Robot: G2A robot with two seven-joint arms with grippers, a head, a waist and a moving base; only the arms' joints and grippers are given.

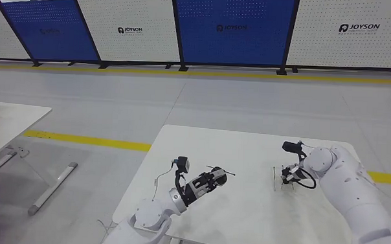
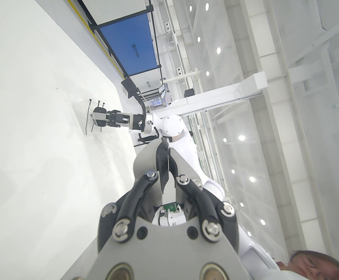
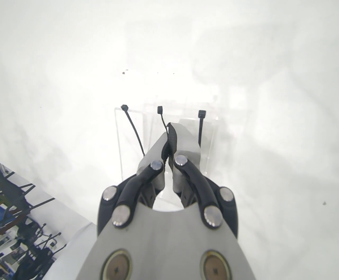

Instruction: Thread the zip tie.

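Note:
My left gripper (image 1: 218, 176) is over the table's near left part, shut on a thin black zip tie (image 1: 221, 169) that sticks out to both sides. In the left wrist view the strap (image 2: 168, 161) runs between the closed pads (image 2: 162, 164). On the right of the table stands a clear stand (image 3: 119, 138) holding three black zip ties flat, side by side. My right gripper (image 3: 170, 132) is shut on the middle zip tie (image 3: 162, 116). The outer zip ties (image 3: 132, 127) (image 3: 201, 124) lie free beside it. The top view shows the right gripper (image 1: 286, 175) at the stand (image 1: 274, 180).
The white table (image 1: 244, 214) is bare between the two grippers, about a hand's reach apart. Its left edge lies close to the left arm. A second table (image 1: 14, 116) stands off to the left across the floor.

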